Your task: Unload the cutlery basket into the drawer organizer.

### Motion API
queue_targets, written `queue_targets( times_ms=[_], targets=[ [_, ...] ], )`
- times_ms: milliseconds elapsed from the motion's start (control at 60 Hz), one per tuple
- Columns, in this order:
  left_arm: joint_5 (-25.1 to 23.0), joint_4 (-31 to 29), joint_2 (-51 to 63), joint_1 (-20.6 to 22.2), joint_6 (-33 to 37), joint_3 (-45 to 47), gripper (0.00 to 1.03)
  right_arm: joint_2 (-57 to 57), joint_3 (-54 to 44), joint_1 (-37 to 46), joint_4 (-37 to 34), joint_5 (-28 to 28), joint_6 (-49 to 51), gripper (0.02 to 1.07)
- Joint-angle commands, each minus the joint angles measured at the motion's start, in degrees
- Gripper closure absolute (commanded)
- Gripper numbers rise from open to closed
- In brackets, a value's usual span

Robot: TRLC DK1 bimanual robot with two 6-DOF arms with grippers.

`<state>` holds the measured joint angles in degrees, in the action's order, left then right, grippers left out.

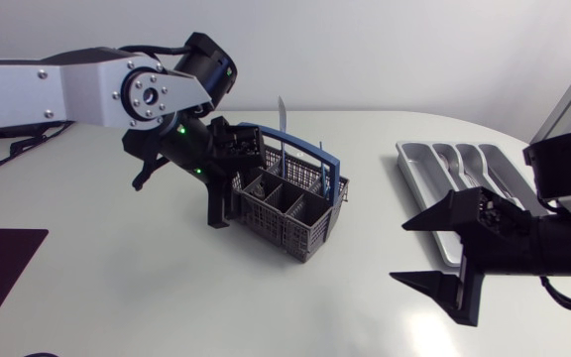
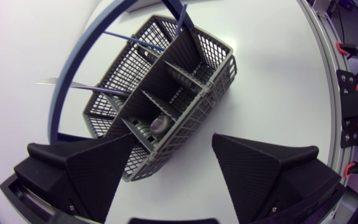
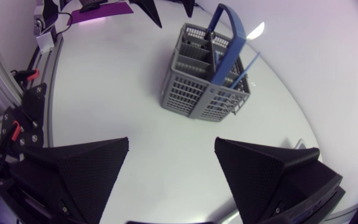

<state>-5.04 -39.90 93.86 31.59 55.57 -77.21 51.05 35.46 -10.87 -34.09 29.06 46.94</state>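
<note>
The left gripper (image 1: 228, 188) has its two fingers spread wide and they hold nothing. The near end of the grey cutlery basket (image 2: 166, 93) lies just ahead of them, and one finger (image 2: 98, 168) covers the basket's lower corner, so I cannot tell if it touches. The basket stands upright near the middle of the white table (image 1: 167, 297), with its blue handle (image 1: 305, 149) arched over it. A knife (image 1: 281, 111) with a blue grip sticks up from a far compartment. Something of metal (image 2: 157, 124) lies deep in one compartment, too unclear to name.

The right gripper (image 1: 434, 253) is also wide open and holds nothing, well apart from the basket. Beside it is the silver drawer organizer (image 1: 454, 164), with its near part hidden behind the right arm.
</note>
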Motion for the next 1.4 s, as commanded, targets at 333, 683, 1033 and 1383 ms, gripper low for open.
queue_targets(
  times_ms=[333, 683, 1033, 1383],
  targets=[
    [-0.1, 3.9, -5.3, -2.4, 1.7, 9.2, 0.15, 14.9, 15.6, -19.2, 5.0, -6.7, -30.3, 0.07],
    [-8.6, 8.2, -6.0, -6.6, -3.9, 10.7, 0.15, 31.5, 24.1, -29.2, 12.6, -14.5, -42.4, 0.1],
    [-12.8, 11.9, -6.7, -8.7, -6.4, 15.6, 0.15, 43.8, 31.4, -29.6, 17.4, -18.3, -47.6, 0.31],
    [-14.4, 13.8, -8.4, -10.2, -6.7, 18.9, 0.15, 50.0, 35.4, -31.0, 19.8, -25.3, -50.4, 0.58]
  ],
)
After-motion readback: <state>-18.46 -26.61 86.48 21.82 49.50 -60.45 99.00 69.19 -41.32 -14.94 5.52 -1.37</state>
